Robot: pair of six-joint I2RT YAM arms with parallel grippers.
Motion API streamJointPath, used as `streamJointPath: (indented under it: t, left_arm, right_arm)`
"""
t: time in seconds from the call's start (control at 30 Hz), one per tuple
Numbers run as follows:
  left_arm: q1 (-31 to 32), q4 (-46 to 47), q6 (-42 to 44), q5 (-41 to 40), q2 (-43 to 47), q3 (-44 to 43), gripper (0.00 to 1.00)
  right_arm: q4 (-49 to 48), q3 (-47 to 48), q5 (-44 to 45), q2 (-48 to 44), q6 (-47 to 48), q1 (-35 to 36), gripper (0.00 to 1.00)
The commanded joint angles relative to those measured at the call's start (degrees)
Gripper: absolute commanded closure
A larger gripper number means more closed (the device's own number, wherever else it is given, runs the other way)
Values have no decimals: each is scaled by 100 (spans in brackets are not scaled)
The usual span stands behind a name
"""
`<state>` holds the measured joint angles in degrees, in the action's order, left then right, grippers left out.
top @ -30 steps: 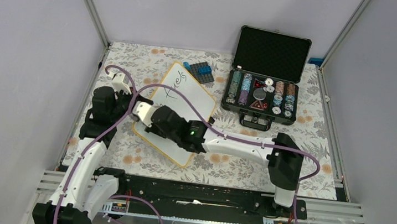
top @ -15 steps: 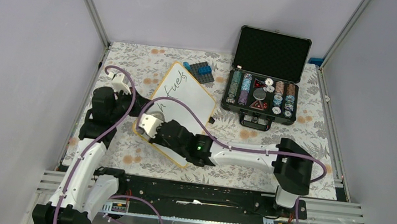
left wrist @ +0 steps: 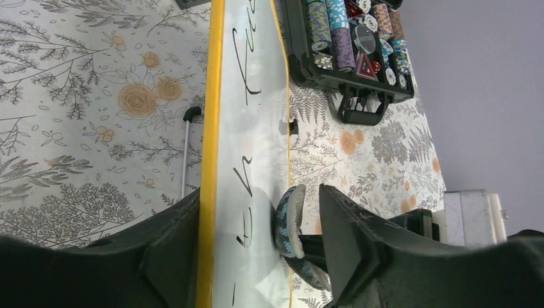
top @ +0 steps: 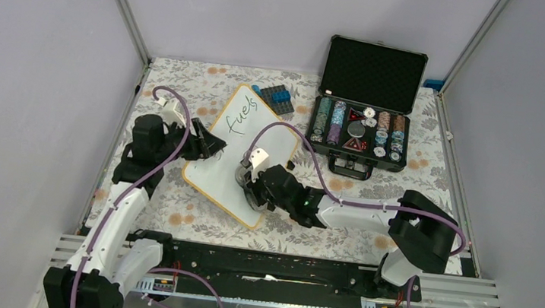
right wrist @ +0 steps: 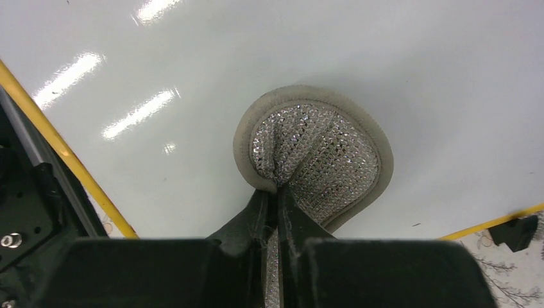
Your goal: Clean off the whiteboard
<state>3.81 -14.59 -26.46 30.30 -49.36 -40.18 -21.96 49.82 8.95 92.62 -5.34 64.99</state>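
From above, the whiteboard [top: 232, 157] is tilted up at its left edge and set slantwise on the floral tablecloth [top: 185, 84], left of the middle. Black handwriting [top: 241, 116] sits near its far corner, with more strokes near the left gripper, and the rest of its face is white. The left gripper [top: 213, 146] is at the board's left long edge. The right gripper [top: 250, 176] reaches in from the right over the board's near half and has a round pad [top: 243, 181] at its tip, against the white face. An open chip case [top: 360, 129] stands just right of the board, apart from it. A small dark rack of blue pieces [top: 275, 97] lies at the board's far corner.

In the left wrist view, the left gripper [left wrist: 256, 196] has its jaws apart astride the board's edge. One finger [left wrist: 173, 250] is just beside the yellow rim [left wrist: 210, 160], and the other stands clear of the white face. Strokes of handwriting [left wrist: 247, 173] run along the board. The round pad [left wrist: 292, 218] is pressed on the surface between the fingers, and the chip case [left wrist: 346, 45] is beyond.

In the right wrist view, the right gripper [right wrist: 277, 199] is pinched tight on the round pad [right wrist: 314, 154]. The pad has silvery mesh with a beige border, folded where the fingers pinch it, and its edge is against the glossy whiteboard [right wrist: 385, 64]. The yellow rim [right wrist: 64, 154] runs at the left, and a black clip [right wrist: 513, 232] sits on the rim at the lower right.
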Motion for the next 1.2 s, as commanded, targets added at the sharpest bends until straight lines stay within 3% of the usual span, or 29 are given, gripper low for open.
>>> streamJointPath:
  t: [0.0, 0.1, 0.2, 0.37, 0.6, 0.77, 0.87, 1.03, 1.17]
  left_arm:
    - [4, 128, -291, 265, -68, -498, 33]
    - [-82, 288, -426, 319, -221, -665, 26]
    - [-249, 387, -503, 367, -453, -784, 27]
    - [-508, 695, -661, 826, -1062, -952, 40]
    - [-524, 717, -340, 768, -1352, -1055, 59]
    - [-517, 725, -59, 801, -1452, -968, 88]
    - [-517, 875, -73, 937, -1474, -826, 99]
    - [-481, 1011, -136, 1117, -1445, -727, 100]
    - [-444, 1078, -175, 1117, -1362, -647, 100]
  right_arm:
    - [-349, 52, -348, -200, -641, -63, 100]
    - [-338, 113, -385, -200, -744, -76, 100]
    - [-331, 127, -386, -266, -828, -100, 100]
    - [-199, 150, -368, -351, -834, -122, 100]
    - [-152, 212, -278, -452, -1072, -143, 100]
    - [194, 661, 555, -234, -2400, -148, 100]
    - [928, 1413, 987, 71, -3291, -150, 100]
    - [1387, 2286, 1007, 380, -3917, -151, 100]
    - [1464, 3110, 381, 902, -3959, -153, 100]
